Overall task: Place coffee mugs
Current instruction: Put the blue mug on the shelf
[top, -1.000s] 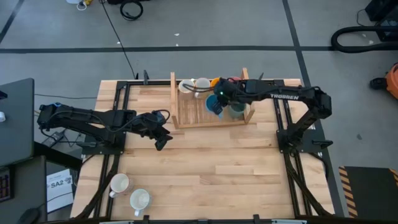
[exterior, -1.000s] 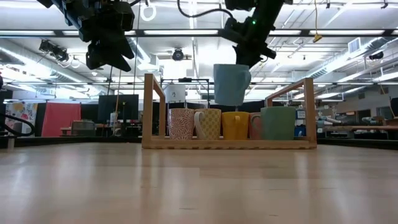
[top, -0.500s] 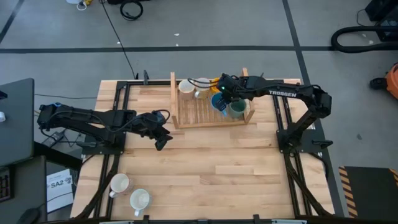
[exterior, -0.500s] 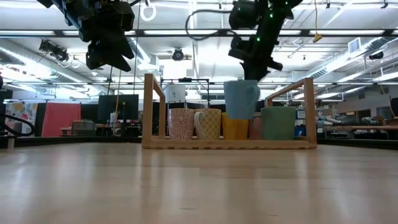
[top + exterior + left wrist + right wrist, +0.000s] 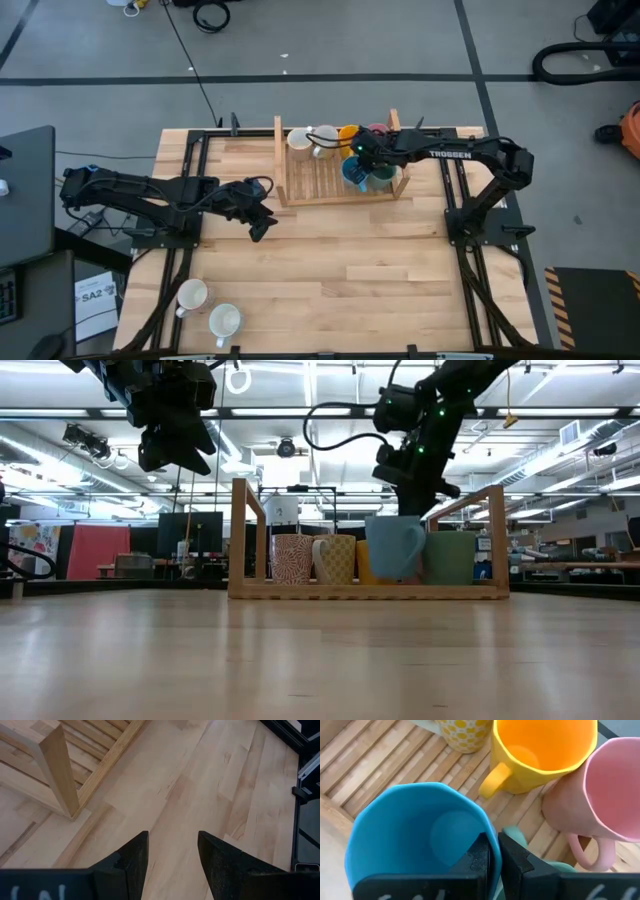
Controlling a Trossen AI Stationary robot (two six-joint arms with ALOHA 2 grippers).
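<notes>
Two white mugs (image 5: 208, 308) wait near the tabletop's front left corner, the left gripper (image 5: 258, 222) hovers spread above the table, and the right gripper (image 5: 362, 160) pinches the blue mug's (image 5: 354, 172) rim, seemingly seating it in the wooden tray (image 5: 310, 172); release looks next.

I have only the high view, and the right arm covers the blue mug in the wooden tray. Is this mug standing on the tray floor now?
Observer: The low view shows the blue mug with its base slightly higher than that of the green mug beside it in the wooden tray, so it appears not quite down yet.
Operator: Does the right tool hold it?
Observer: Yes. In the right wrist view the right tool pinches the mug's wall, one finger inside and one outside.
Operator: And the left tool?
Observer: The left tool is open and holds nothing.
</notes>
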